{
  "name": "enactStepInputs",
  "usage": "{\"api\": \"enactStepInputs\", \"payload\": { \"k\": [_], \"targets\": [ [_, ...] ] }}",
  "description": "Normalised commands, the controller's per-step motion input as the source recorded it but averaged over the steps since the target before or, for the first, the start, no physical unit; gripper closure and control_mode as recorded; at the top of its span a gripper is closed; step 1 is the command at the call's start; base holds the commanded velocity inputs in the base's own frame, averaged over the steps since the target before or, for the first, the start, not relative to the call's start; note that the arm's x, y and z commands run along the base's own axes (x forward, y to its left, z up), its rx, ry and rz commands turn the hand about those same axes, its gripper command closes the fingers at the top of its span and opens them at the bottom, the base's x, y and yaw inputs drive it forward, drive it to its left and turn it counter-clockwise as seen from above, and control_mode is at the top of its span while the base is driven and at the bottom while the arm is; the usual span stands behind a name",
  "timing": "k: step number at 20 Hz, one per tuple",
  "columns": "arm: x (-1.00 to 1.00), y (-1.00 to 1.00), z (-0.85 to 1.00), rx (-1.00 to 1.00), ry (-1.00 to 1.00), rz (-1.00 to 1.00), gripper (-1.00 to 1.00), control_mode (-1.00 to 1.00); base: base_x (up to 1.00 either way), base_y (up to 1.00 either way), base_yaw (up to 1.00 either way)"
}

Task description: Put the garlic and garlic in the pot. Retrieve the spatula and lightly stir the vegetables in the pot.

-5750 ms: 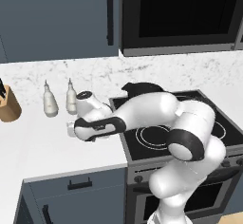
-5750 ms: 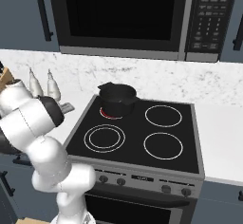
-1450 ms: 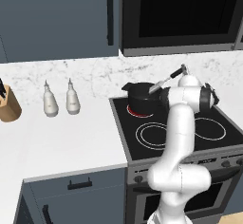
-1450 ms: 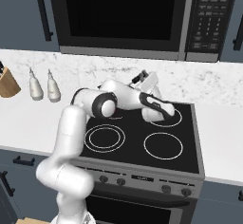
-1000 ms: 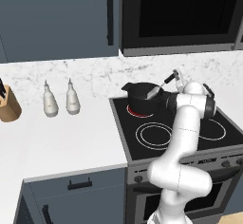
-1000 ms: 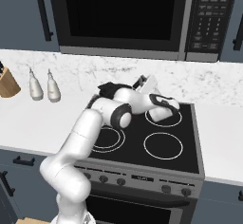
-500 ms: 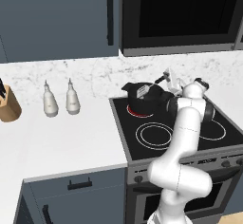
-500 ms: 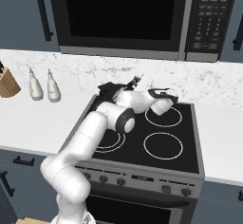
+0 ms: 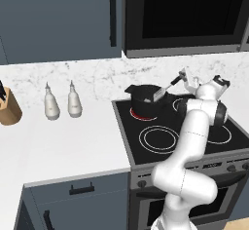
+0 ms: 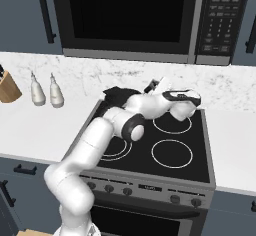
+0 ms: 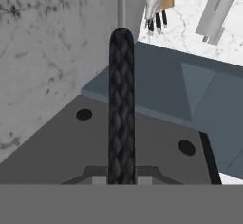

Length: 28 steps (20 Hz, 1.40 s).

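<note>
The black pot point(image 9: 141, 94) stands on the stove's back left burner, and in the right base view the pot point(image 10: 118, 94) is partly behind my arm. My gripper point(image 9: 183, 76) is shut on the black handle of the spatula point(image 9: 170, 84), which slants down to the left. Its silver-grey head rests at the pot's right rim. From the right side, my gripper point(image 10: 159, 85) and the spatula handle point(image 10: 151, 86) sit just right of the pot. In the hand view the woven black spatula handle point(image 11: 121, 109) rises from my gripper point(image 11: 121, 178). The garlic is hidden.
Two white bottles point(image 9: 51, 107) point(image 9: 74, 104) and a wooden knife block point(image 9: 8, 110) stand on the counter left of the black stove point(image 9: 160, 141). A microwave point(image 10: 130, 17) hangs above. The marble back wall is close behind the pot.
My wrist and forearm have swung to the right and turned over the back burners. The spatula stays in the grip, its head now at the pot's right rim.
</note>
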Motion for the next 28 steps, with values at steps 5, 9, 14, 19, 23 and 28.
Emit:
{"api": "enactStepInputs", "payload": {
  "k": [5,9,14,19,23,28],
  "targets": [
    [0.0,0.36,-0.06,-0.29,0.41,-0.1,1.0,-1.0,0.0,0.0,0.0],
    [0.02,0.66,-0.29,-0.31,0.38,-0.12,1.0,-1.0,0.0,0.0,0.0],
    [0.19,0.86,-0.22,-0.05,0.11,-0.04,1.0,-1.0,0.0,0.0,0.0],
    [0.16,0.71,-0.12,0.2,0.0,0.0,1.0,-1.0,0.0,0.0,0.0],
    [0.16,0.31,-0.08,0.3,-0.03,0.0,1.0,-1.0,0.0,0.0,0.0],
    [0.2,0.0,-0.01,0.06,-0.2,0.0,1.0,-1.0,0.0,0.0,0.0]
  ]
}}
